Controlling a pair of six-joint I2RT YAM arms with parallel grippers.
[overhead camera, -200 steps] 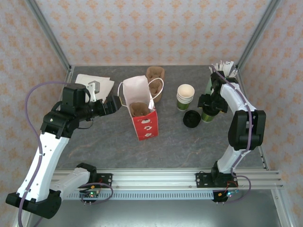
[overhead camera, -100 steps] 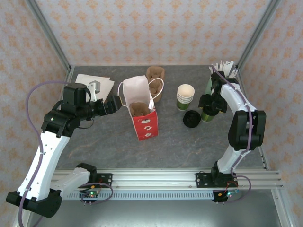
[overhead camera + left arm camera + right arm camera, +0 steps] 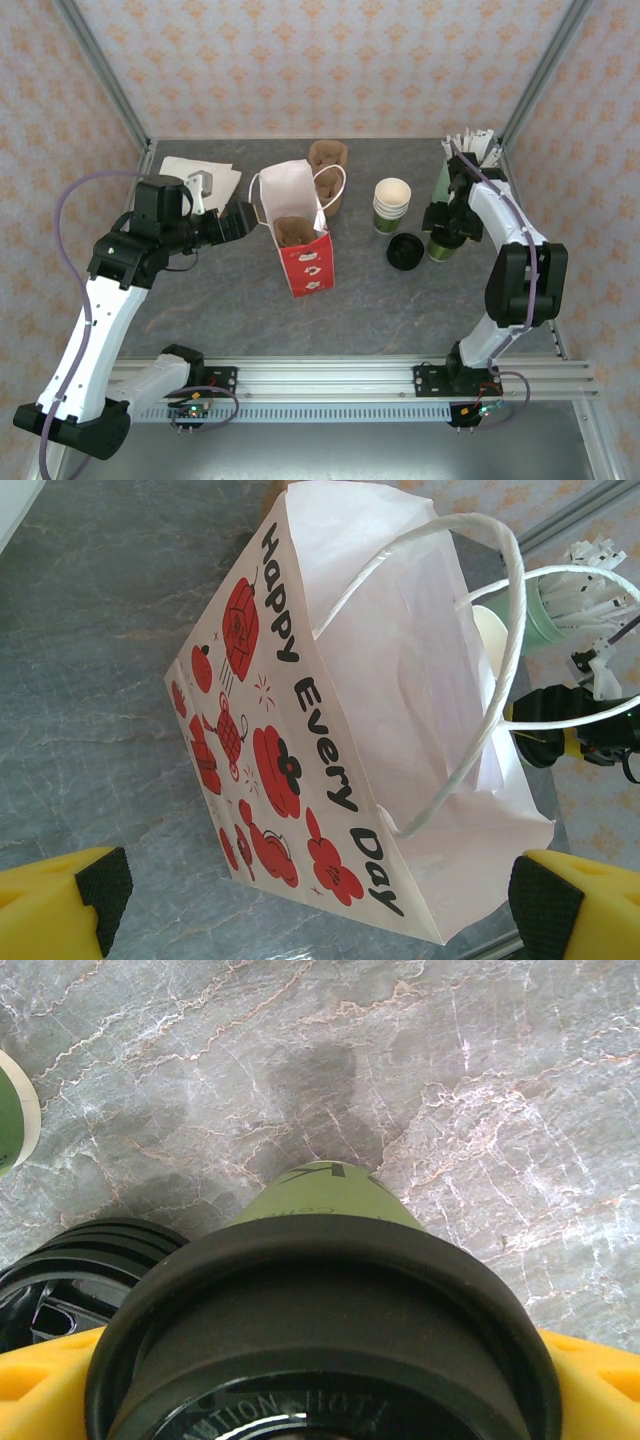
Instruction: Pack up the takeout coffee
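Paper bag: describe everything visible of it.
The paper bag stands upright on the grey table, left of centre, mouth open. One face is red with white prints; another is white with red lanterns and black "Happy Every Day" lettering. Inside is white; twisted white cord handles. A brown pulp carrier sits inside. The open left gripper faces its side; contact is unclear.

Overhead rear view; left wrist close beside bag (image 3: 330, 730), right wrist tight above lidded cup (image 3: 320, 1310)

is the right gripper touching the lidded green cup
Cannot tell. Right wrist view: the lidded green cup stands between the yellow fingers, its black lid hiding where they would meet.
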